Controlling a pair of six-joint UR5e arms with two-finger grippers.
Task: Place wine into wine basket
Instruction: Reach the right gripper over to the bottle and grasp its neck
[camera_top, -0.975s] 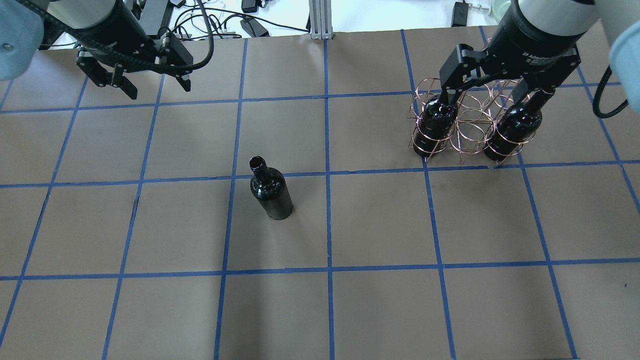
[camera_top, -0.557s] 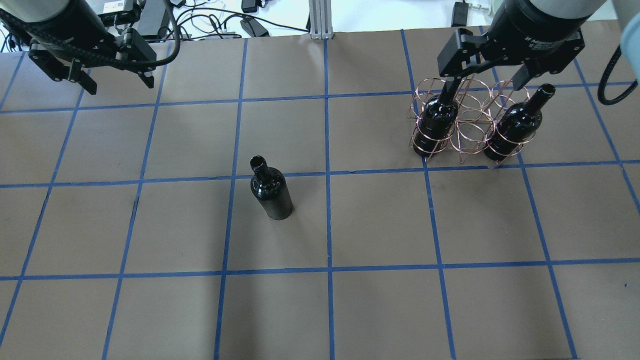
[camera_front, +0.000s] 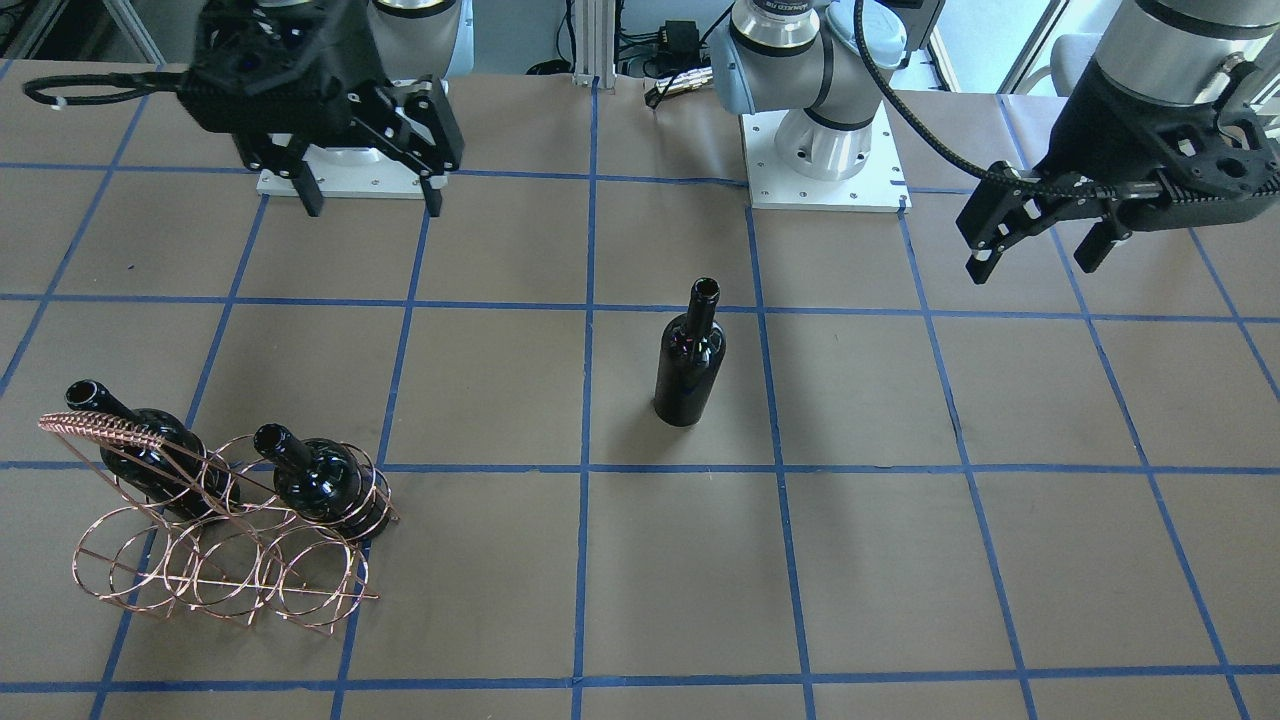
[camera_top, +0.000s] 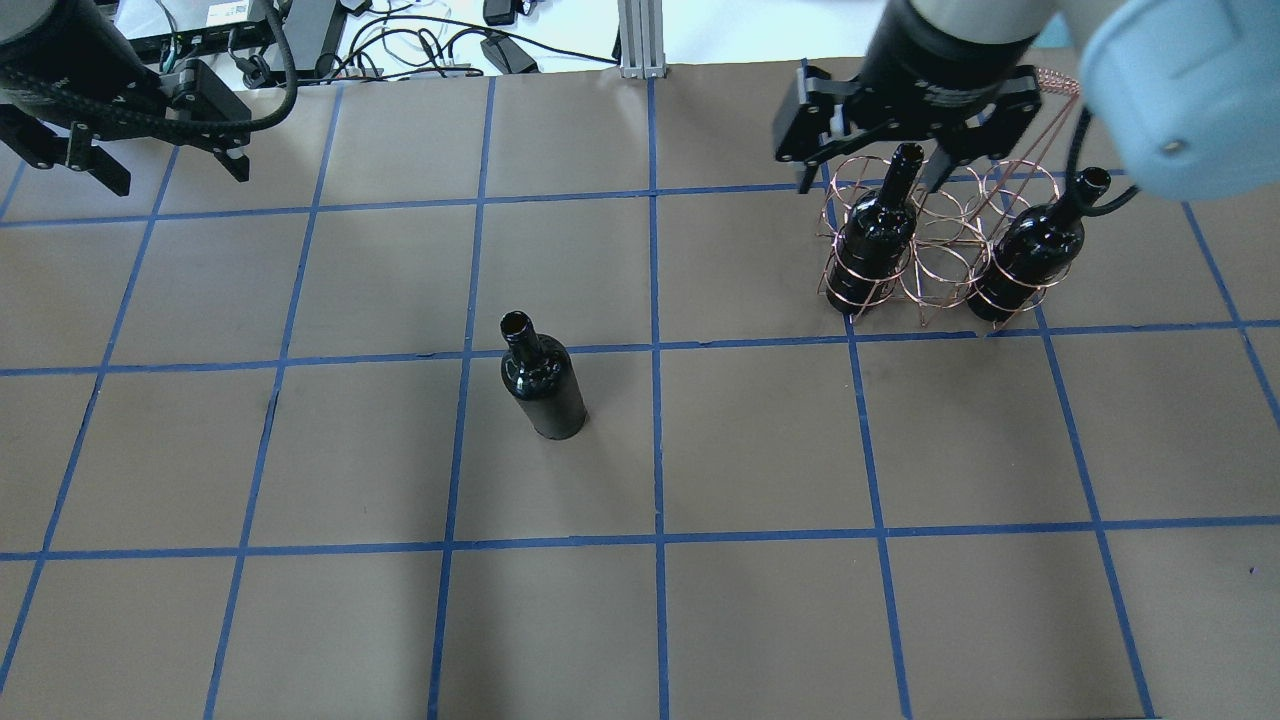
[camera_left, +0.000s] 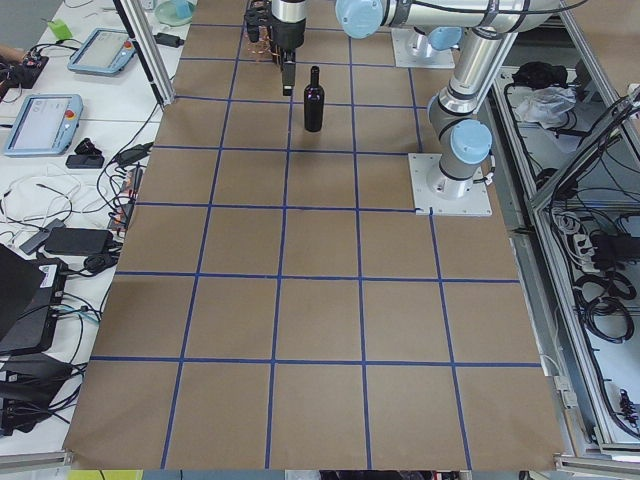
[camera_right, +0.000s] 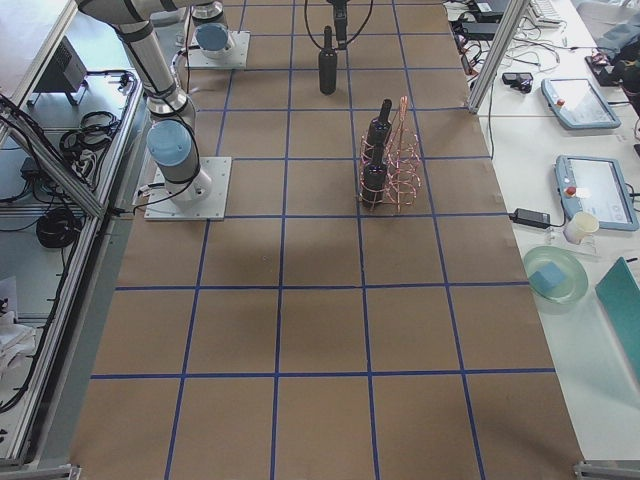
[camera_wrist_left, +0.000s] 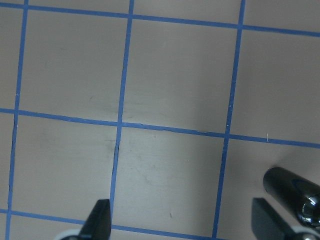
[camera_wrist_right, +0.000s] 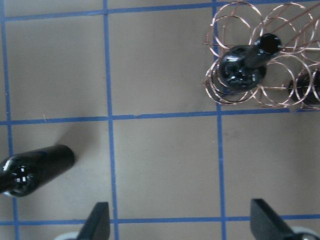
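brown gridded table (camera_top: 700, 620): right claw (camera_front: 370, 200), spread and empty, has lifted off the basket (camera_front: 220, 545) and its two bottles (camera_front: 325, 490); left claw (camera_front: 1035, 250) also spread; third bottle (camera_front: 690, 370) waits mid-table.

Lone wine bottle (camera_front: 688, 365) stands upright mid-table. Well off to its robot-right and farther from the bases sits the wine basket (camera_front: 215, 575), holding an outer bottle (camera_front: 150, 460) and an inner bottle (camera_front: 320, 485). Right gripper (camera_front: 372, 208) and left gripper (camera_front: 1035, 265) hang on either side of the lone bottle, fingers spread.

You have a brown table (camera_top: 760, 620) taped in a blue grid (camera_top: 660, 450), and beside it two tablets (camera_right: 600, 190), a cup (camera_right: 577, 228) and a green bowl (camera_right: 578, 282)
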